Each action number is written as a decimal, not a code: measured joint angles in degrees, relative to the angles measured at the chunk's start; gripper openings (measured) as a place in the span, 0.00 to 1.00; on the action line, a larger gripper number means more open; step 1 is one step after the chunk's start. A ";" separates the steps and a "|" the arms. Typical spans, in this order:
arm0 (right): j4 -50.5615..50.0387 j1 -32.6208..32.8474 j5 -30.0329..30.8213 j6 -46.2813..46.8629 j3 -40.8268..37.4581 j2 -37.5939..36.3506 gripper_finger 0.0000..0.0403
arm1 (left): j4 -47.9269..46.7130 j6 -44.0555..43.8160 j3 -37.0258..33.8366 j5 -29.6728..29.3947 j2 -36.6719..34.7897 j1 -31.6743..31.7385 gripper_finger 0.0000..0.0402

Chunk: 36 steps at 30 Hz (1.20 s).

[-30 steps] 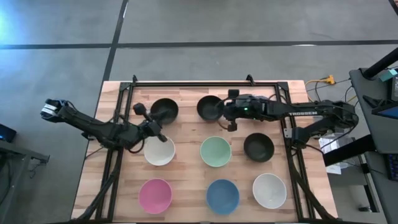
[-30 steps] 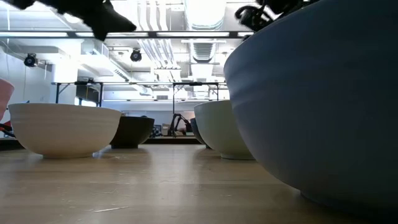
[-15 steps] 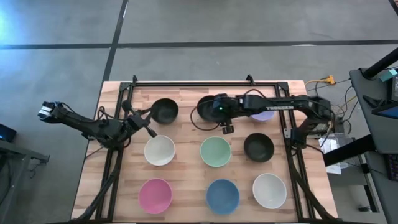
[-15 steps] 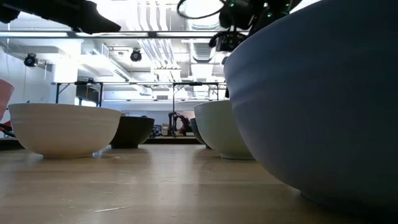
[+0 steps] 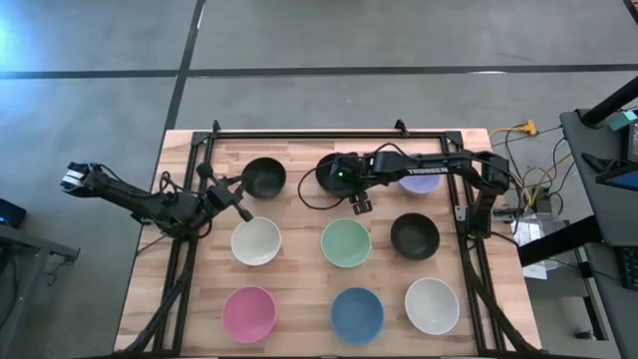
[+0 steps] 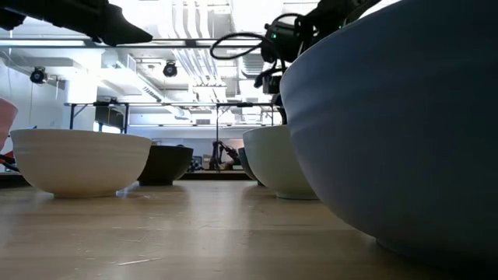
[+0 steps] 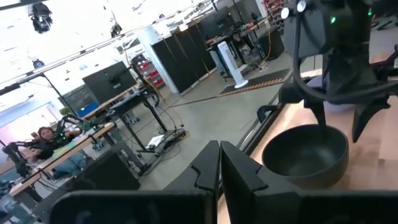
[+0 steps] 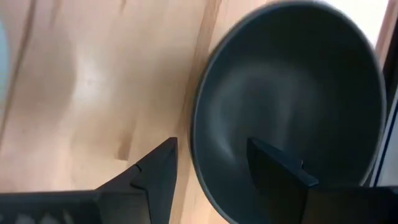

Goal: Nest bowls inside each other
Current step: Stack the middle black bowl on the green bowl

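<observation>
Right wrist view: right gripper (image 8: pixel 208 168) open and empty, fingers straddling rim of back-row black bowl (image 8: pixel 292 106), probably for pinching; left gripper (image 5: pixel 239 206) closed, waiting beside another black bowl (image 5: pixel 263 177).

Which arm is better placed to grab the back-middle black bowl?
Right. Its gripper is open with one finger each side of the black bowl rim. The left gripper is shut, near another black bowl.
</observation>
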 joint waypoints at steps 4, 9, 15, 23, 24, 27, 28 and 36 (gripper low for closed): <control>0.06 -1.22 -0.68 0.05 0.00 0.60 0.45 | 0.00 0.03 0.00 0.00 0.00 0.00 0.00; -0.22 -2.41 -8.41 0.20 -0.26 0.75 0.39 | -0.01 0.14 0.00 0.02 0.28 0.00 0.00; -0.22 -2.41 -8.88 1.27 -0.34 0.77 0.27 | 0.10 0.15 0.00 0.01 0.39 0.00 0.00; -0.10 -2.41 -8.88 2.05 -0.70 0.77 0.05 | 0.09 0.13 0.00 0.02 0.39 -0.01 0.00; -0.09 -2.41 -8.75 2.20 -0.70 0.77 0.04 | 0.14 0.13 0.00 0.02 0.37 0.00 0.00; -0.17 -2.35 -8.72 2.26 -0.74 0.77 0.03 | 0.43 0.13 0.00 0.02 0.34 0.00 0.00; -0.28 -2.27 -8.73 2.25 -0.74 0.77 0.03 | 0.68 0.12 0.00 0.02 0.35 0.00 0.00; -10.93 -1.85 -5.79 4.30 4.22 -1.64 0.02 | 0.85 0.11 0.00 0.02 0.36 -0.01 0.00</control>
